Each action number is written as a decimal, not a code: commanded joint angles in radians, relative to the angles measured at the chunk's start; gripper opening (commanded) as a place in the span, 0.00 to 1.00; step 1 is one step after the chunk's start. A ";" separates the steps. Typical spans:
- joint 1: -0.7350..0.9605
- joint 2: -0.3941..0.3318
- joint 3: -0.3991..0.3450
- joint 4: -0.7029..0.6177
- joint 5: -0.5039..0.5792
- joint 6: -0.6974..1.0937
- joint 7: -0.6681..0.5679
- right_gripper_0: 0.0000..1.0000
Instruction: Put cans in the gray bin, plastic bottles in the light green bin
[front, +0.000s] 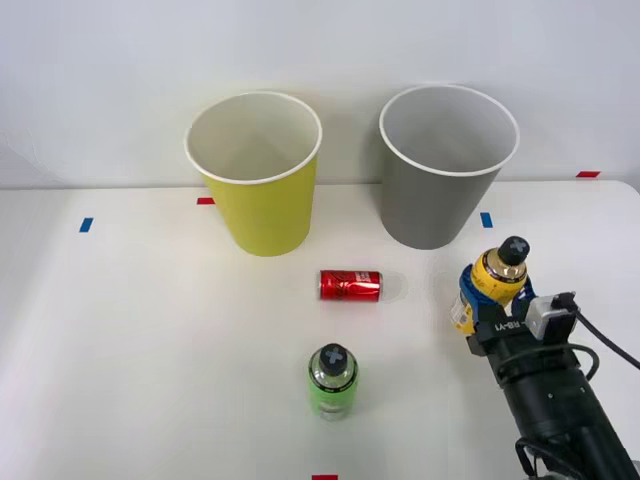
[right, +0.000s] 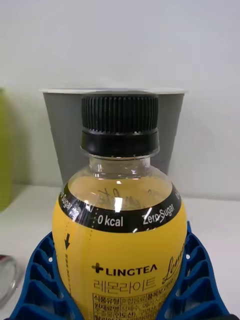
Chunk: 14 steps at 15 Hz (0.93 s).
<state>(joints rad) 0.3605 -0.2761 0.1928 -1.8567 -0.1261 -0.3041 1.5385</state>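
Observation:
A yellow-labelled plastic bottle (front: 497, 275) (right: 120, 240) with a dark cap is held upright above the table's right side. My right gripper (front: 493, 300) (right: 120, 270) is shut on it, and the blue fingers (right: 40, 275) press against both of its sides. The gray bin (front: 440, 190) (right: 60, 135) stands just beyond the bottle. To its left is the light green bin (front: 262, 205) (right: 4, 150). A red can (front: 350, 285) lies on its side mid-table. Nearer the front edge, a green plastic bottle (front: 332, 385) stands upright.
Small blue and red tape marks (front: 86, 225) dot the white table (front: 130, 350). Both bins stand near the table's far edge, against a white wall. A cable (front: 600, 340) runs along my right arm.

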 joint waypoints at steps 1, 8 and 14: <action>0.046 -0.051 0.030 -0.156 -0.003 0.108 -0.012 0.00; -0.049 -0.123 0.042 -0.335 -0.020 0.260 -0.138 0.00; -0.333 -0.115 0.066 -0.457 -0.035 0.612 -0.293 0.00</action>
<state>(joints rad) 0.0936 -0.4042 0.2484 -2.3122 -0.1560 0.2418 1.2652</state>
